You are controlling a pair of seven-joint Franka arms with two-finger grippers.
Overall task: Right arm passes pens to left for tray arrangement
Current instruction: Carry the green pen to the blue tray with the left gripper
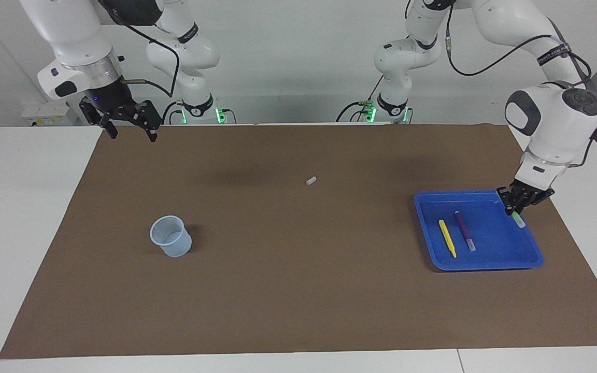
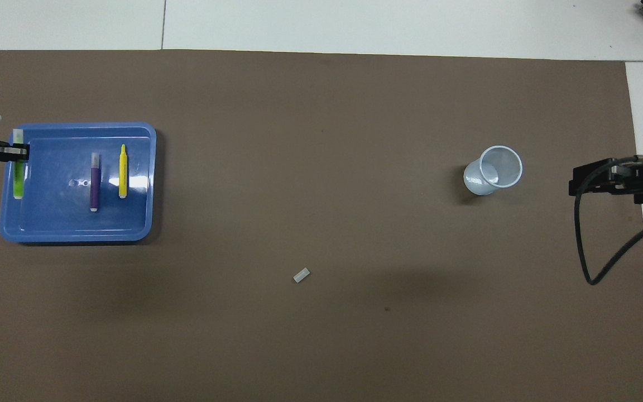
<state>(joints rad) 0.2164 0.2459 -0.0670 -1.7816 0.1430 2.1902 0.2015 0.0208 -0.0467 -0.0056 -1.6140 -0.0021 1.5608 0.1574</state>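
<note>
Overhead view: left gripper (image 2: pixel 18 152) at frame's left edge, jaws pinching green pen (image 2: pixel 18 177) over blue tray. Released here, the pen drops inside. Yellow pen (image 2: pixel 123 171), purple pen (image 2: pixel 95 182) lie inside. Right gripper (image 1: pixel 128 124) waits, jaws spread.

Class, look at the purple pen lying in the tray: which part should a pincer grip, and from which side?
Grip the purple pen mid-barrel, coming straight down. It lies flat in the blue tray, and the yellow pen lies close alongside, so the fingers need to straddle the barrel carefully.
</note>
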